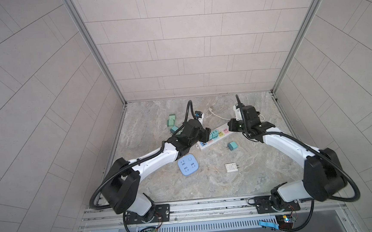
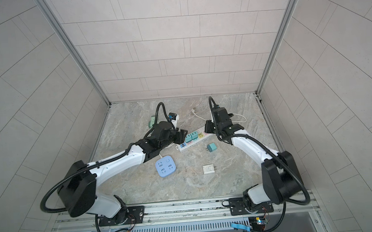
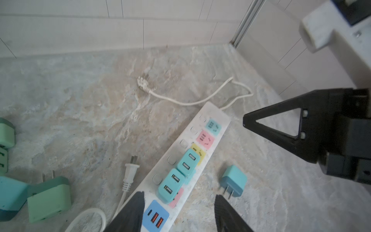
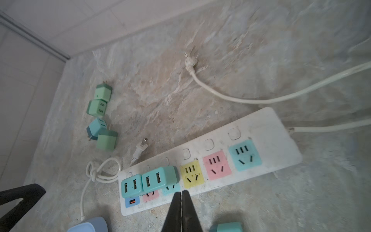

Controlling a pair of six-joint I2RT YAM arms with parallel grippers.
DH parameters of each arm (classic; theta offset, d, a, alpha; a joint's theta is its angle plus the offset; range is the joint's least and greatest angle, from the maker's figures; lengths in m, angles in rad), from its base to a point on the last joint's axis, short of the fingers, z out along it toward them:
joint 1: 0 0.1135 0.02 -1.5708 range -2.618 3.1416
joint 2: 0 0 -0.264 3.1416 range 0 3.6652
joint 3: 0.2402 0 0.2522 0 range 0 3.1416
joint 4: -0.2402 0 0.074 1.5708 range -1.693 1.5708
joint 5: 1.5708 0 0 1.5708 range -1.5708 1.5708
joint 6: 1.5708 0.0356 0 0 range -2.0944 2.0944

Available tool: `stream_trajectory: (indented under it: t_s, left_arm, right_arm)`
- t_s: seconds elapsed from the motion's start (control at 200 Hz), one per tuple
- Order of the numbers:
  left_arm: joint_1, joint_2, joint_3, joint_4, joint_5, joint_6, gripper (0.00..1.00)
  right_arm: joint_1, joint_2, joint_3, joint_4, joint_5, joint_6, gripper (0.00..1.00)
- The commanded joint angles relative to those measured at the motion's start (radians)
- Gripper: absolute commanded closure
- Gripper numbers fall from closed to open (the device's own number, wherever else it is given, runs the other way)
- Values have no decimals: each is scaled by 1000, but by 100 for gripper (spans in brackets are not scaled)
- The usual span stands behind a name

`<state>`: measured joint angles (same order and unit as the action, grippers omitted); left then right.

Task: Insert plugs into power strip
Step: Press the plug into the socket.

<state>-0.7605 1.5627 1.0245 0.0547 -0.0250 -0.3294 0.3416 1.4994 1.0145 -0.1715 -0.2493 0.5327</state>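
Seated teal plugs fill two sockets of the power strip at mid-surface; a loose teal plug lies just beside it. The right claw is closed and empty. The left claw is half-spread and empty over the strip's USB end. Likely next: close in on the strip's plugged end.

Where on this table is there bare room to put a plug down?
Widest bare patch: the table between the blue socket block, the white charger and the front rail. Also bare at the back, between the green plugs and the strip's cord. Crowded: the strip's USB end, under the left claw.
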Motion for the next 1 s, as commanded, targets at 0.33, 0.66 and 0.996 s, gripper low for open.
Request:
stream_trajectory:
  t_s: [0.33, 0.66, 0.996]
  left_arm:
    - [0, 220, 235, -311, 20, 100, 39]
    - [1, 325, 368, -415, 17, 95, 38]
    - [13, 360, 399, -429, 39, 76, 38]
  right_arm:
    - [88, 281, 216, -81, 76, -9, 92]
    - [101, 272, 190, -82, 136, -39, 85]
    - [103, 260, 136, -55, 136, -38, 84]
